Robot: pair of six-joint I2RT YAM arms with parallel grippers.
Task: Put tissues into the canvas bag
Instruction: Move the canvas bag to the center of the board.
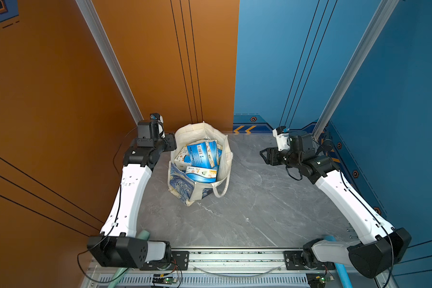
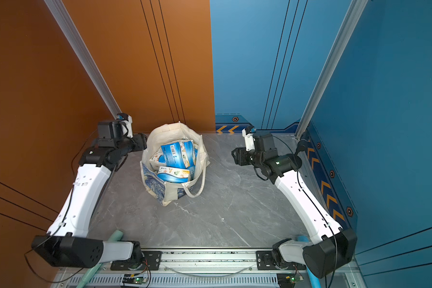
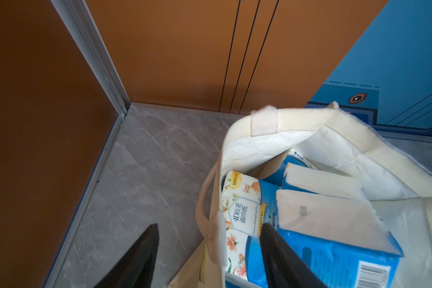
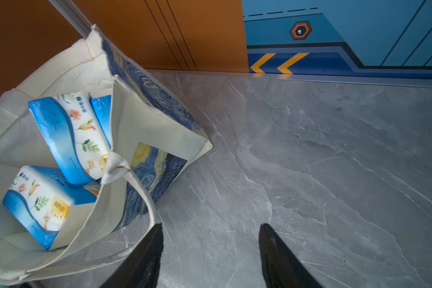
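**Left pincer [image 3: 210, 225] and right pincer [image 4: 210, 225] both wide, nothing held**

Your left pincer straddles the rim of the canvas bag [image 1: 202, 131], which stands by the table's [image 1: 260, 212] far edge, toward the far left corner. One finger is outside over bare table and the other is inside above a pack. I see no cloth pinched between them.

Your right pincer hangs over the table toward the right edge, well apart from the bag, and it's empty.

The tissues [image 1: 201, 154] are piled inside the bag, with several packs showing in both top views. I can't spot a single pack out on the table. My read is that loading is done, or as good as done, and you're at the let-go.

The next move calls for a clean exit:
- Take the left pincer straight up off the rim.
- Keep the inner finger off the packs.
- Stay clear of the handle loop [image 3: 263, 119]; snag it and the soft bag could tip.
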